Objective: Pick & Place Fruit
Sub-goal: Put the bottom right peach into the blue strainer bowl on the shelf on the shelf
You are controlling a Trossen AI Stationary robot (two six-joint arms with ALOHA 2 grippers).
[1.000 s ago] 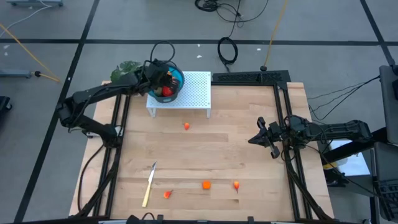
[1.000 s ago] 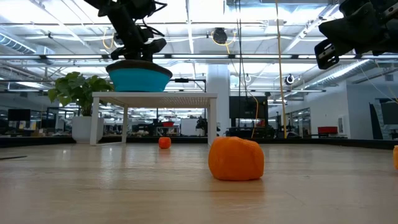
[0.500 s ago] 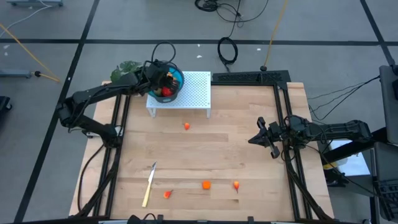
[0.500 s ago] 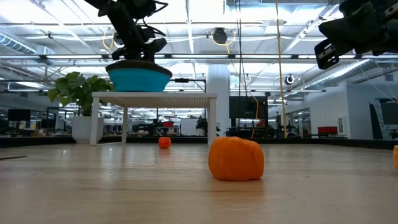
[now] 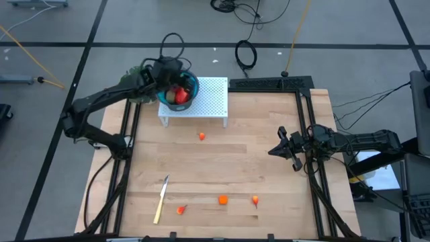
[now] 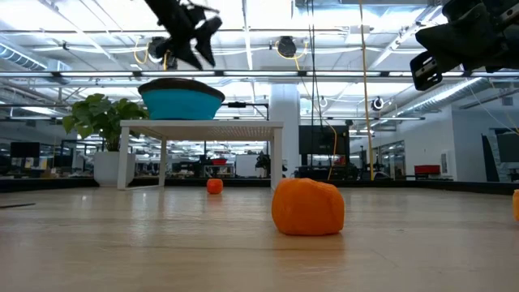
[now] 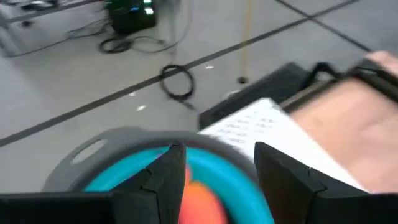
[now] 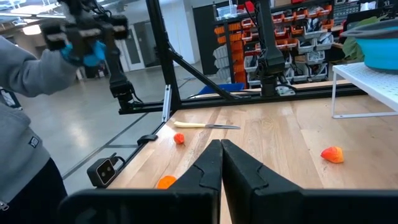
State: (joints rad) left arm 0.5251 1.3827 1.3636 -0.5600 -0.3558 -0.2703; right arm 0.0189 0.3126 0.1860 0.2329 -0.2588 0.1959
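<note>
A blue bowl (image 5: 183, 89) stands on a white perforated stand (image 5: 209, 101) at the table's far left. It holds red and olive-brown fruit (image 5: 177, 95). My left gripper (image 5: 165, 68) hangs open above the bowl's far-left rim, clear of the bowl (image 6: 182, 99) in the low view, where the gripper (image 6: 197, 50) is empty. Its wrist view shows the bowl (image 7: 214, 165) with a red-orange piece (image 7: 196, 199) under the spread fingers. Small orange pieces lie on the table (image 5: 201, 136), (image 5: 223, 199), (image 5: 255, 199), (image 5: 181, 210). My right gripper (image 5: 285, 149) waits shut at the right edge.
A pale yellow-handled knife (image 5: 161, 199) lies near the front left. A green plant (image 5: 134, 75) sits beside the stand, under the left arm. A person's grey sleeve (image 8: 25, 124) shows beyond the table's near edge. Bare wood lies between the stand and the near pieces.
My left gripper has risen out of the blue bowl and drawn back toward the table's far-left corner; it now hangs clear above the rim. The fruit stays in the bowl.
</note>
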